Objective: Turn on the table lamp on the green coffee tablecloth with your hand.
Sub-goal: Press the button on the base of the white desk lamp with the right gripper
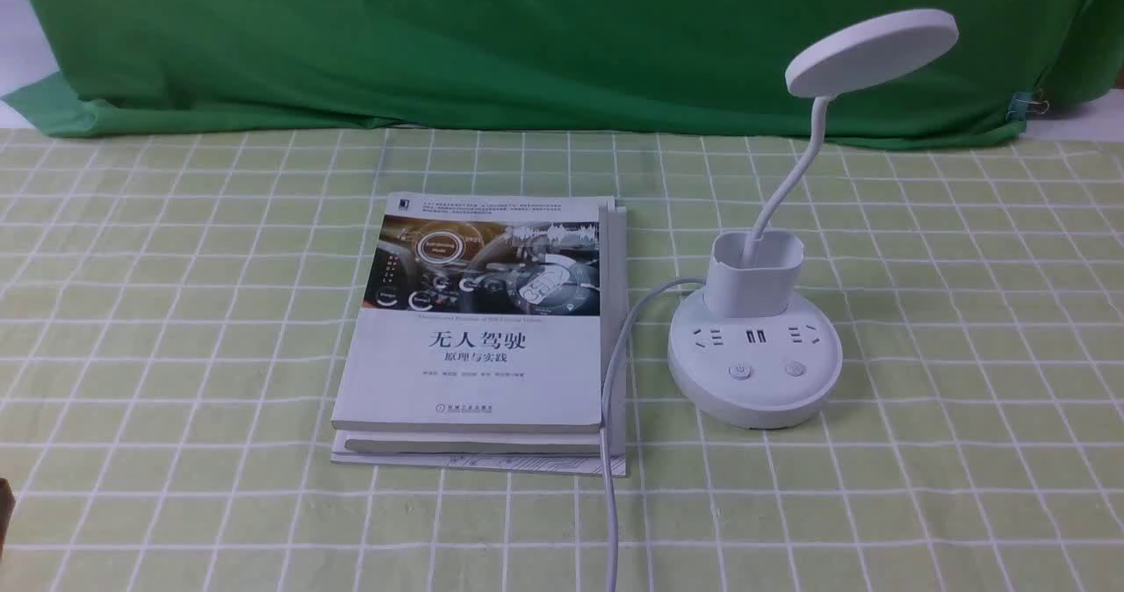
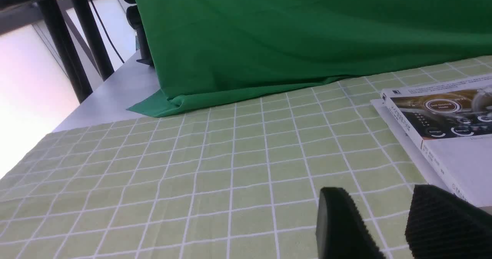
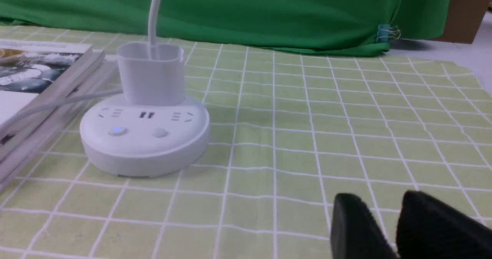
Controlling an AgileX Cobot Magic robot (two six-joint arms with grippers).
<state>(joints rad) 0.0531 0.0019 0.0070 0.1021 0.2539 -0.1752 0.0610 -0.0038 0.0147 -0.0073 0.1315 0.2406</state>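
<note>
Before me on the green coffee tablecloth (image 1: 966, 311), the table lamp (image 1: 755, 280) stands right of the stacked books (image 1: 479, 372); its cable (image 1: 607, 504) lies along their right edge.

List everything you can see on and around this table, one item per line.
table lamp: one, white, on the cloth right of the books
power cord: one, white, from the lamp base along the books' right edge
books: at least two stacked, white covers, cloth centre
green coffee tablecloth: one, pale yellow-green, white grid
backdrop cloth: one, dark green, behind
binder clip: one, teal, backdrop's right end
left gripper: black, open, empty, near the books
right gripper: black, open, empty, near the lamp
</note>
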